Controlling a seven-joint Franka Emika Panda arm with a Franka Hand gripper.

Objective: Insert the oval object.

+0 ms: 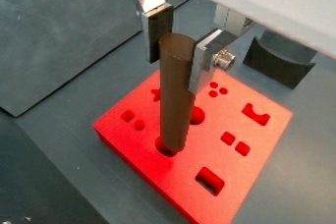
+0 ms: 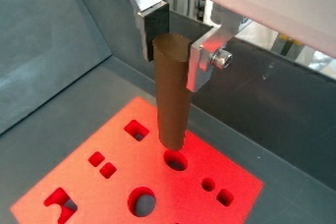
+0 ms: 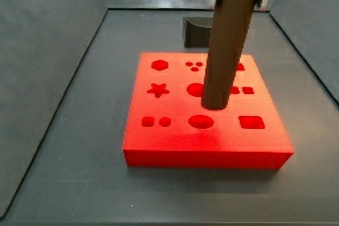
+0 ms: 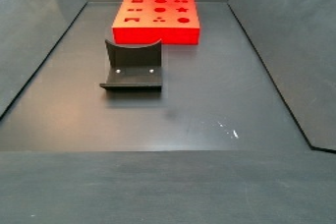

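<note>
The oval object is a tall, smooth brown rod held upright. Its lower end hangs above the red block. It shows the same way in both wrist views and in a side view. My gripper is above the block with its silver fingers on either side of the rod's top end, shut on it. The red block has several shaped holes in its top face. In a side view it lies at the far end of the floor.
The dark fixture stands on the grey floor beside the red block and also shows in a wrist view and a side view. Grey walls close in the floor on the sides.
</note>
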